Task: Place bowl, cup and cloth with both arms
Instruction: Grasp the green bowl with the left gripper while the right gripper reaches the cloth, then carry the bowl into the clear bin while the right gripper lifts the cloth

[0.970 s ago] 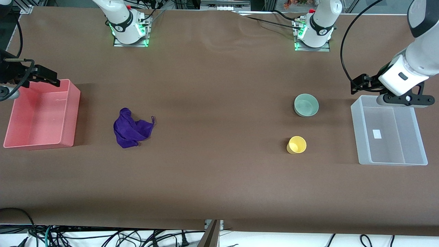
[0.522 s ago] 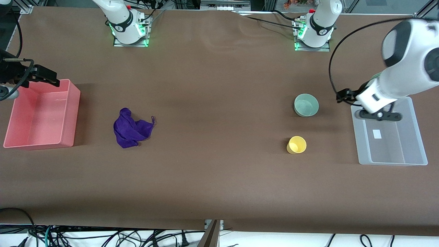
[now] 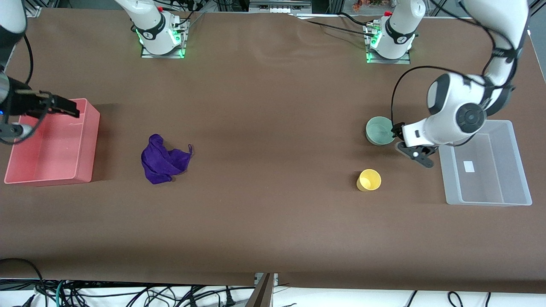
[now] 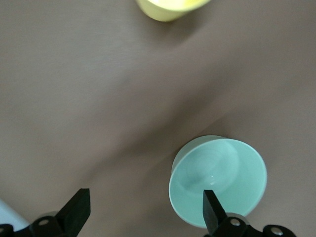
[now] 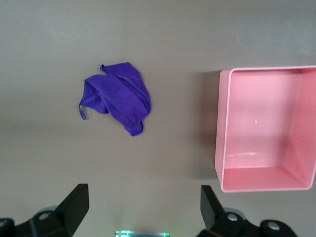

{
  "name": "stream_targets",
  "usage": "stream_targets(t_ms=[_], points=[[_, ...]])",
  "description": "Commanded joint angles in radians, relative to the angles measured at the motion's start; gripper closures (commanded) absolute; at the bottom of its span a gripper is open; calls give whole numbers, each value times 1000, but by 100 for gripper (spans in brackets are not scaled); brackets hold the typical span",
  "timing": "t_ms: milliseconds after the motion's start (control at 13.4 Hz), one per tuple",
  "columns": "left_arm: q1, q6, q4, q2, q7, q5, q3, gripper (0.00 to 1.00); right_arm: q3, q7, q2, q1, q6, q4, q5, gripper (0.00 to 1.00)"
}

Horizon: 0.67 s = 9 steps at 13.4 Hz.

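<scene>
- The left gripper, jaws apart, hangs just beside the bowl, well in from the worktop edges.
- The right gripper, jaws apart, hangs over the pink bin.
- No legible writing.

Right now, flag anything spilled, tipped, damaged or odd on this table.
Nothing stands out. The bowl and cup stand upright, the cloth lies crumpled on the table, and the pink bin and clear bin sit level.
</scene>
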Motion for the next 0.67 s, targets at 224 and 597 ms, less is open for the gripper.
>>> stream_targets(t_ms=[224,597], points=[[-56,164,-76,115,165,-8,1,12,9,6,107,19,408,-265,2,0],[-49,163,-70,97,315,-8,3,100,17,6,222,64,909,-511,1,0]])
